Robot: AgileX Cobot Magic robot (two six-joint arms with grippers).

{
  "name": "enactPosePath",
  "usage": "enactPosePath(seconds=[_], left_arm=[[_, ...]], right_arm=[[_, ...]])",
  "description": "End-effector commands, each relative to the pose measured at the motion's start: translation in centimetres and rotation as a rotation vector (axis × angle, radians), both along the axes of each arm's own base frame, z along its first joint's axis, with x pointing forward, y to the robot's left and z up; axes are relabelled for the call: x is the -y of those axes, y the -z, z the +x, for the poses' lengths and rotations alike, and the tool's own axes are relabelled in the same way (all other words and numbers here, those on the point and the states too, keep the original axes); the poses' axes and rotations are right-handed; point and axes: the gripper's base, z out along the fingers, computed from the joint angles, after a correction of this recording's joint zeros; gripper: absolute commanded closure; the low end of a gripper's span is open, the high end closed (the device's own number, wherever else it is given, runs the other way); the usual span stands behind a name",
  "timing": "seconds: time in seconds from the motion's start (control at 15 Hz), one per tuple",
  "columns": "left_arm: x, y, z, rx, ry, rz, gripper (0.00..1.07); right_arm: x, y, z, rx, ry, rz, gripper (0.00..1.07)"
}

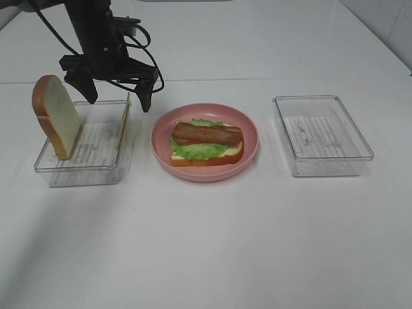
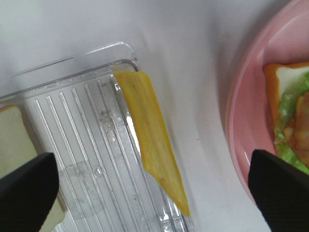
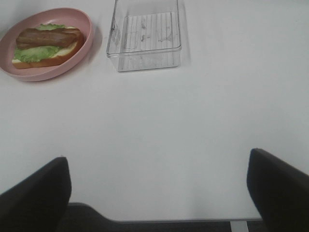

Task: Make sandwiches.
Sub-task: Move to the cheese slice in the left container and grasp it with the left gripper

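Pink plate [image 1: 252,135] sits in the middle of the white bench [image 1: 206,251]. On it lies the lower bread slice [image 1: 212,159] with lettuce [image 1: 199,150] on it, and the meat strip [image 1: 207,134] is the topmost layer.

At 9 o'clock from the plate stands the left tray [image 1: 84,174], close to the plate's rim but apart from it. At 3 o'clock stands the right tray [image 1: 328,166], with a wider gap. From the plate toward 6 o'clock the bench lies open up to its near edge.

The second bread slice [image 1: 56,119] stands upright against the left tray's 9 o'clock wall. The cheese square [image 2: 152,145] leans on edge against the 3 o'clock wall, the one nearest the plate.

The left pincer [image 1: 117,96] hangs above the 12 o'clock end of that tray. Its fingers are spread wide and grip nothing — one is over the tray, the other over the gap to the plate.

From the high camera the cheese is only a thin yellow line, hard to make out. The left arm is cut off by the upper edge of that view.

The right pincer [image 3: 157,186] does not appear in the high view. Its own camera shows two dark fingertips far apart, cut by the picture's corners, above bare bench. In the left wrist view one finger covers part of the upright bread.
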Motion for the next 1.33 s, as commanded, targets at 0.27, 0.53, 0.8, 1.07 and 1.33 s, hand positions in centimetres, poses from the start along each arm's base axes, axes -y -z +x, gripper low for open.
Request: enactPosePath(seconds=[0.27, 0.53, 0.8, 1.07, 1.33], left_arm=[[-0.5, 1.9, 0.5, -0.024, -0.044, -0.013, 0.08], [-0.4, 2.2, 0.5, -0.029, -0.045, -0.014, 0.22], [-0.3, 2.8, 0.6, -0.044, -0.05, -0.02, 0.51], [-0.1, 2.8, 0.5, -0.05, -0.052, -0.044, 0.83], [0.0, 2.8, 0.5, -0.052, -0.048, -0.057, 1.07]], right_arm=[[0.0, 0.1, -0.3, 0.034, 0.0, -0.006, 0.14], [0.0, 0.1, -0.3, 0.034, 0.0, -0.006, 0.14], [0.0, 0.1, -0.3, 0.034, 0.0, -0.006, 0.14], [0.0, 0.1, -0.3, 0.034, 0.0, -0.006, 0.14], [0.0, 0.1, -0.3, 0.034, 0.0, -0.006, 0.14]])
